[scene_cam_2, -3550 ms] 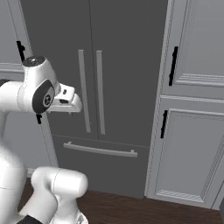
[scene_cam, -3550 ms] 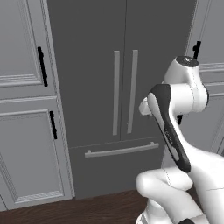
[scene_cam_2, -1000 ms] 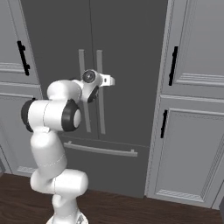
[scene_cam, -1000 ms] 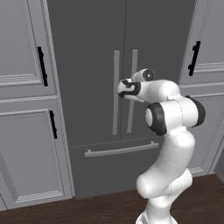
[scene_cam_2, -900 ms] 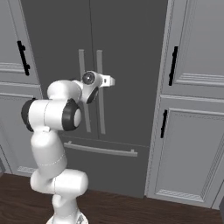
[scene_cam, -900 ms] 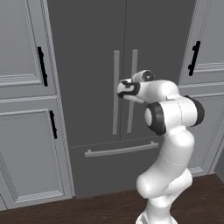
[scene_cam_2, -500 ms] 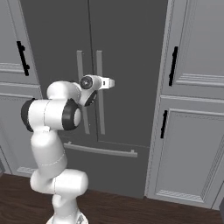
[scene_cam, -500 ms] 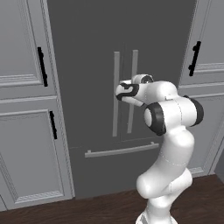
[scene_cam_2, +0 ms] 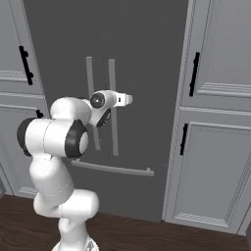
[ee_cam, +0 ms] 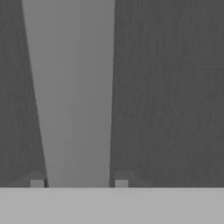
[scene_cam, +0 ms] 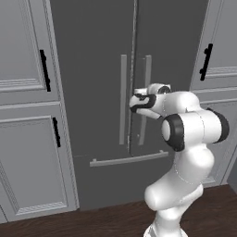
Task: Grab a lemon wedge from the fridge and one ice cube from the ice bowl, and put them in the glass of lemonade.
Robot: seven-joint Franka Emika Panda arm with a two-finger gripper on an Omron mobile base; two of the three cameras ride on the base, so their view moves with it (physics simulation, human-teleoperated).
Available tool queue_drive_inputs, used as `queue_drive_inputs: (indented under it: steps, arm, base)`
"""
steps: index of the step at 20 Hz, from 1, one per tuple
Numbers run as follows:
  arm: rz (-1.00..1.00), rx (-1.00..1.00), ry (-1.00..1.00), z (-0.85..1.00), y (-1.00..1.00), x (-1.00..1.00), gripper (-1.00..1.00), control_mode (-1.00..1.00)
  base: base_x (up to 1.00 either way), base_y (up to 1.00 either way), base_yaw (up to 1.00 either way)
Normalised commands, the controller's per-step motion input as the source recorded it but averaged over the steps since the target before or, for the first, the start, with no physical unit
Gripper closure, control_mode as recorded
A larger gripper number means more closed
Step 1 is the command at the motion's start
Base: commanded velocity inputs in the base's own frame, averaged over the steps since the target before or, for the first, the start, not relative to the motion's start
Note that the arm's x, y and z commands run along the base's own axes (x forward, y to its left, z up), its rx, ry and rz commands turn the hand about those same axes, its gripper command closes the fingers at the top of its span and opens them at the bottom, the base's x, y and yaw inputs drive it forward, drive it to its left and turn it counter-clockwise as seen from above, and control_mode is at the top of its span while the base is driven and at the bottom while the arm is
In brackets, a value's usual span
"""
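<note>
- The fridge (scene_cam: 97, 92) stands straight ahead of my base, tall and dark grey, the left door shut, the right slightly ajar, set between light panelled cabinets (scene_cam: 28, 115) on either side.
- Its bottom drawer bar (scene_cam: 128, 159) runs level below the two door handles.
- The right door handle (scene_cam: 145, 99) is a pale bar with its long axis vertical; it points up and down the door, parallel to the left door handle (scene_cam: 123, 99) just beside it.
- My gripper (scene_cam: 135, 102) sits at that right handle, about mid-height. In the hand view the pale bar runs between my fingertips (ee_cam: 37, 183), which are closed on it, one on each side.
- Step in hand, as I judge it: keep the bar centred and keep pulling along the door's arc rather than straight back, so the grip does not slide along the handle.
- Lemon wedge: presumably inside, behind the doors.
</note>
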Motion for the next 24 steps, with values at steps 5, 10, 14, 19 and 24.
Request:
queue_drive_inputs:
  steps: [5,10,14,19,24]
  arm:
    - [-0.24,0.06,0.0,0.27,-1.0,-1.0,1.0,-1.0]
    - [-0.34,0.11,0.0,0.74,-0.96,-1.0,1.0,-1.0]
    - [-0.41,0.09,0.0,1.0,-0.58,-1.0,-1.0,-1.0]
    - [-0.33,0.05,0.0,1.0,-0.2,-1.0,-1.0,-1.0]
    - [-0.15,0.0,0.0,1.0,0.27,-0.97,-1.0,-1.0]
  base:
    - [0.0,0.0,0.0]
    - [0.0,0.0,0.0]
    - [0.0,0.0,0.0]
    - [0.0,0.0,0.0]
    - [0.0,0.0,0.0]
